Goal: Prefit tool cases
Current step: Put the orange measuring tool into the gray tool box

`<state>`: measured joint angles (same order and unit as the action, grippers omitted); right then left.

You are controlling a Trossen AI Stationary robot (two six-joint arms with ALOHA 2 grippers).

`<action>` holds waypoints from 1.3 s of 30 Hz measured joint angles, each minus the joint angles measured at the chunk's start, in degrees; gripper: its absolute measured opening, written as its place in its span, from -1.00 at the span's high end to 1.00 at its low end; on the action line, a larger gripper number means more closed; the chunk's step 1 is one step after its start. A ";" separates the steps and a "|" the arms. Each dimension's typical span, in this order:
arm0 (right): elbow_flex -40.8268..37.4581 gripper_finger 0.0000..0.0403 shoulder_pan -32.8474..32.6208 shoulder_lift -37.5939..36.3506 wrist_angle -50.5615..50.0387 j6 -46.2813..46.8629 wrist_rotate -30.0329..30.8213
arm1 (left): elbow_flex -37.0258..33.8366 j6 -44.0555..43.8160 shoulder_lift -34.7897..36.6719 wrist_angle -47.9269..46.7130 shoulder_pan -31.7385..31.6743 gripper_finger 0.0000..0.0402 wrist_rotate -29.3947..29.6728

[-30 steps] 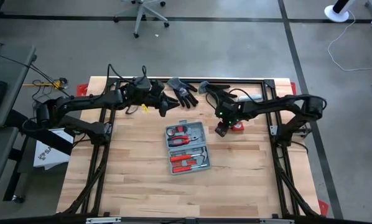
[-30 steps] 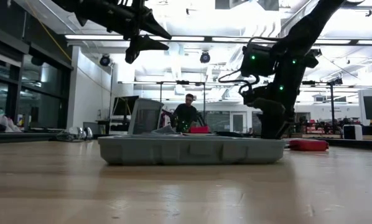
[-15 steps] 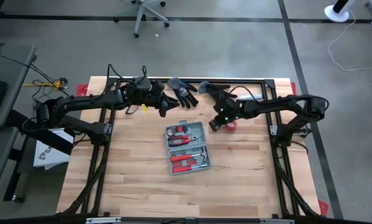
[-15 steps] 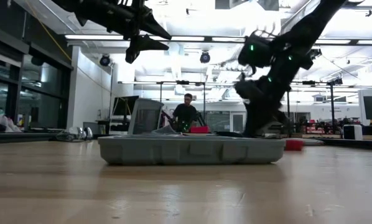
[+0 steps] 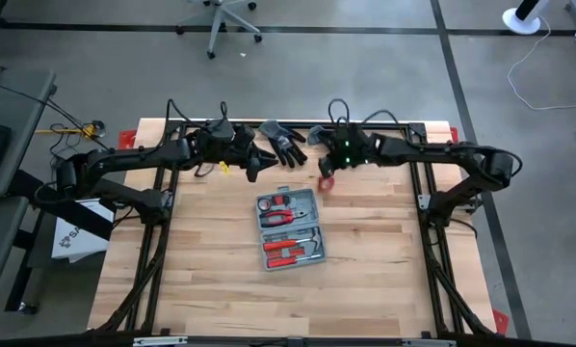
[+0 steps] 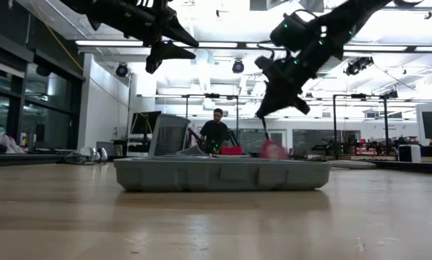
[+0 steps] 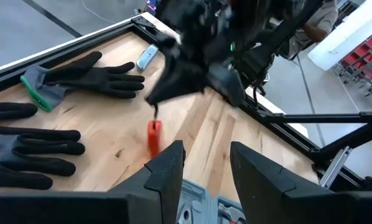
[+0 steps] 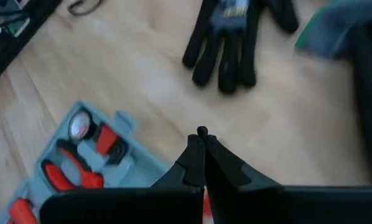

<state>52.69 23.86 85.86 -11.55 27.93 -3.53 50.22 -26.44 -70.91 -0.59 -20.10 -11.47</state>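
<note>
The tool case [image 5: 290,228] lies open and flat on the table's middle, with red-handled tools in its grey moulded inside. It also shows in the low view [image 6: 219,174]. My right gripper [image 5: 325,173] hangs above the wood just past the case's far right corner. It is shut on the dark strap of a small red tape measure. My left gripper [image 5: 254,166] hovers open above the table near the case's far left corner, and its fingers [image 7: 164,171] hold nothing. My right gripper pinches the tape measure's thin dark strap [image 7: 155,114] between its two fingertips; the strap's end [image 8: 201,130] sticks out just past them. The fingers slant downward. The tool hangs below them with its red body [image 6: 274,149] lowest, apparently clear of the table.
Black gloves [image 5: 283,143] and a grey-green one [image 5: 319,133] lie on the table's far side, between the two grippers and the far frame rail [image 5: 298,123]. Bare wood lies to the near, left and right of the case. A person stands in the room beyond [image 6: 216,133].
My right gripper has taken hold of the red tool, which lay on the table right of the case. It has lifted the tool clear and has carried it up and toward the table's far left. The tool now hangs below the fingers.
</note>
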 joint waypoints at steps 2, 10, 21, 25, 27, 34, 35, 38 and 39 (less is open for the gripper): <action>3.28 1.00 1.32 0.00 -3.23 -2.09 0.07 | 0.00 0.07 0.00 -0.01 -0.03 0.37 -0.01; 7.89 1.00 4.17 -0.04 -9.86 -6.25 -0.10 | 0.00 0.14 0.00 -1.30 -0.04 0.37 0.03; -4.86 1.00 -1.03 0.00 -7.50 0.88 -3.66 | 0.00 3.03 0.00 -6.28 -0.02 0.37 0.10; -9.52 1.00 -4.66 0.00 -3.89 6.34 -4.17 | 0.00 3.24 0.00 -6.31 -0.02 0.37 0.10; -11.28 1.00 -6.25 0.00 -2.02 8.96 -4.25 | 0.00 4.07 0.00 -6.46 -0.02 0.37 0.10; -13.51 1.00 -11.52 0.00 -1.86 14.42 -4.28 | 0.00 5.18 0.00 -7.98 -0.02 0.37 0.07; -13.51 1.00 -12.36 0.00 -1.89 14.85 -4.28 | 0.00 5.19 0.00 -8.18 -0.02 0.37 0.07; -13.47 1.00 -14.53 0.00 -1.88 16.66 -4.32 | 0.00 5.63 0.00 -8.62 -0.02 0.37 0.07; -13.47 1.00 -15.10 0.00 -1.89 17.22 -4.25 | 0.00 5.63 0.00 -8.66 -0.02 0.37 0.08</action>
<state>39.22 8.75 85.86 -13.43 45.15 -7.78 50.22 -20.82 -70.91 -9.26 -20.12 -11.40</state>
